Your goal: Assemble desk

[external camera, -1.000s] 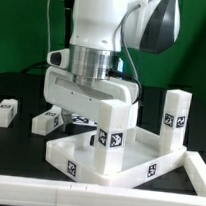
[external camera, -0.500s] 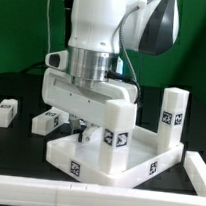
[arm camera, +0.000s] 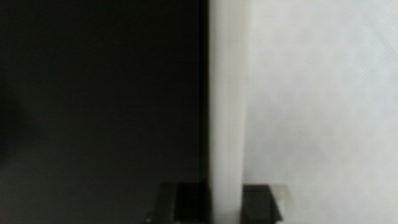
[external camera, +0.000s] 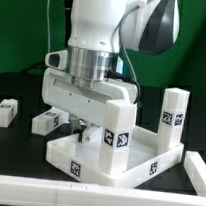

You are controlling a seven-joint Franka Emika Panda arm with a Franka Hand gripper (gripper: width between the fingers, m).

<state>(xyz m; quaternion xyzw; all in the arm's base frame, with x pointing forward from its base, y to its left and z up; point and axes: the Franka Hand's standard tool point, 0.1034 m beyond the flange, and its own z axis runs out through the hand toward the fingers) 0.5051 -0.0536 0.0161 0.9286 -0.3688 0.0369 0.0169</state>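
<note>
The white rimmed tabletop lies on the black table near the front. Two block legs stand upright on it, one in the middle and one at the exterior view's right, both showing square markers. Two more legs lie loose at the exterior view's left, one farther out than the other. My gripper reaches down at the tabletop's far rim. In the wrist view a thin white wall runs between my dark fingertips, and the gripper is shut on it.
A white rail runs along the table's front edge and turns up at the exterior view's right. Green backdrop behind the arm. The arm's body hides the table behind the tabletop.
One second ago the fingers stood apart over the rim; they have since shut on it. The tabletop and its standing legs have shifted slightly; the arm has barely moved.
</note>
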